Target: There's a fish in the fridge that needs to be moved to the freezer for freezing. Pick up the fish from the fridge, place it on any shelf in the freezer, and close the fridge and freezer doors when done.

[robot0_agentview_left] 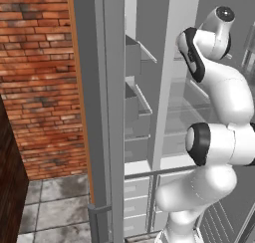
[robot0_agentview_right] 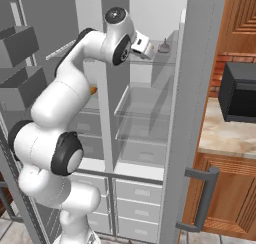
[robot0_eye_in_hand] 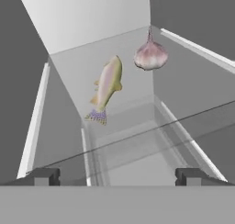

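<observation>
A brick wall (robot0_agentview_left: 40, 77) fills the left of the left base view. The fridge (robot0_agentview_right: 150, 118) stands open mid-frame. On its top glass shelf (robot0_eye_in_hand: 133, 140) lies the fish (robot0_eye_in_hand: 108, 87), centre of the hand view, with a garlic bulb (robot0_eye_in_hand: 150, 55) just beside it, upper right. The gripper (robot0_eye_in_hand: 117, 176) has its jaws wide apart, holding nothing. A microwave (robot0_agentview_right: 240, 95) sits on the bench (robot0_agentview_right: 225, 135) at right.
</observation>
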